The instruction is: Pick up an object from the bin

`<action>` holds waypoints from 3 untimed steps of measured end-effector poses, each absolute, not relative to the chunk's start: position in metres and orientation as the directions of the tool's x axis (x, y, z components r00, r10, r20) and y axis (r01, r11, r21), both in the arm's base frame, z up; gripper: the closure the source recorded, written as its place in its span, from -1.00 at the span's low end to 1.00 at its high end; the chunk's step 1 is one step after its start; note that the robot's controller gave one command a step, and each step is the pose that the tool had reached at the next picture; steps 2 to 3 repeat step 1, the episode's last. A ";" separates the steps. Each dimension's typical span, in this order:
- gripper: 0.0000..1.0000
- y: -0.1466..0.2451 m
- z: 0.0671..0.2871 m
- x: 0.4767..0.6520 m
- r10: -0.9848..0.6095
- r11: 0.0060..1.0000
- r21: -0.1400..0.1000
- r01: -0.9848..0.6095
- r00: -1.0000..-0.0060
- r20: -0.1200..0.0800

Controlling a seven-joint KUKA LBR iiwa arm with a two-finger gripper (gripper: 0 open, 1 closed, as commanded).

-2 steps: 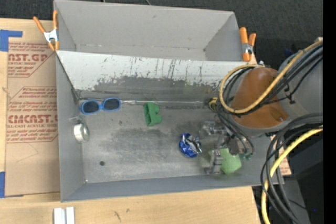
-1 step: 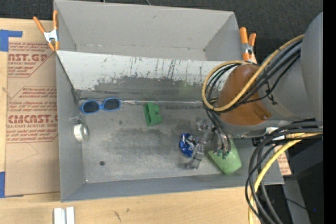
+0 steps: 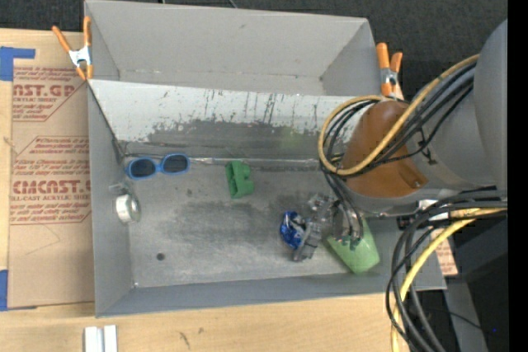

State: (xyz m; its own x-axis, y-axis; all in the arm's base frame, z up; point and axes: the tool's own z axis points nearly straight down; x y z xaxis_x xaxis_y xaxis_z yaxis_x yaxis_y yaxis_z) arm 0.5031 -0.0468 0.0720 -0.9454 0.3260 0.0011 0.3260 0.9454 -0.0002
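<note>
A small blue, glossy, crumpled-looking object [image 3: 289,229] lies on the floor of the grey metal bin [image 3: 216,35], towards its near right corner, with the tool [image 3: 323,228] down right beside it on its right. Just past the tool, nearer that corner, lies a pale green, rounded plastic piece [image 3: 358,255], partly covered by the tool. Whether the tool is released or clenched, or grasping either piece, cannot be told. Above it sit the arm's orange wrist cover [image 3: 381,151] and looping yellow and black cables [image 3: 410,124]. Well apart, a small dark green plastic block [image 3: 240,179] lies mid-floor near the back wall, blue-lensed sunglasses [image 3: 157,166] lie at the far left, and a small round silver metal piece [image 3: 126,208] sits below them.
</note>
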 end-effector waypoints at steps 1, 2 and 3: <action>1.00 -0.050 0.205 0.508 0.337 0.942 0.003 0.337 -0.942 -0.009; 1.00 -0.050 0.205 0.508 0.337 0.942 0.003 0.337 -0.942 -0.009; 1.00 -0.050 0.205 0.508 0.337 0.942 0.003 0.337 -0.942 -0.009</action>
